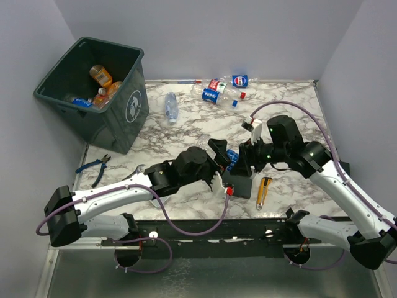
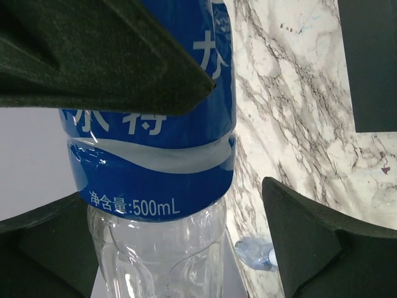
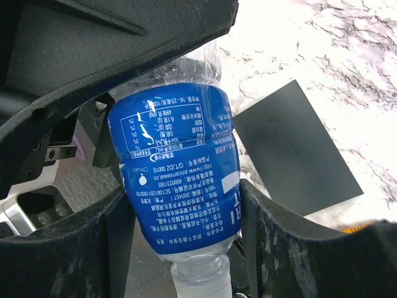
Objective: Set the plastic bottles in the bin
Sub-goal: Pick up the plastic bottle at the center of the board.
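Mid-table, your two arms meet nose to nose, and the blue-labelled bottle point(image 1: 232, 159) hangs between them, off the marble table point(image 1: 186, 127) and above the black pad point(image 1: 239, 184). Your right gripper point(image 1: 242, 160) has it: in the right wrist view the fingers point(image 3: 279, 248) are clamped across the label, cap end at the bottom of that picture. Your left gripper point(image 1: 222, 165) comes at it from the other side, jaws spread as wide as they go. In the left wrist view the bottle runs top to bottom straight through the gap, label above and clear ribbed body below. The upper finger point(image 2: 93, 49) overlaps the label there, but you can't tell whether it touches. So the bottle's long axis lies across both sets of jaws, which suits a handover. Here's what the next move turns on: the bin point(image 1: 124, 121) sits in the far-left corner, well away from this spot and much nearer your left arm's side. By my reading, the left has to close on the bottle before the right lets go. More bottles wait at the far edge point(image 1: 223, 90) and one lies alone point(image 1: 170, 107) nearer the bin.
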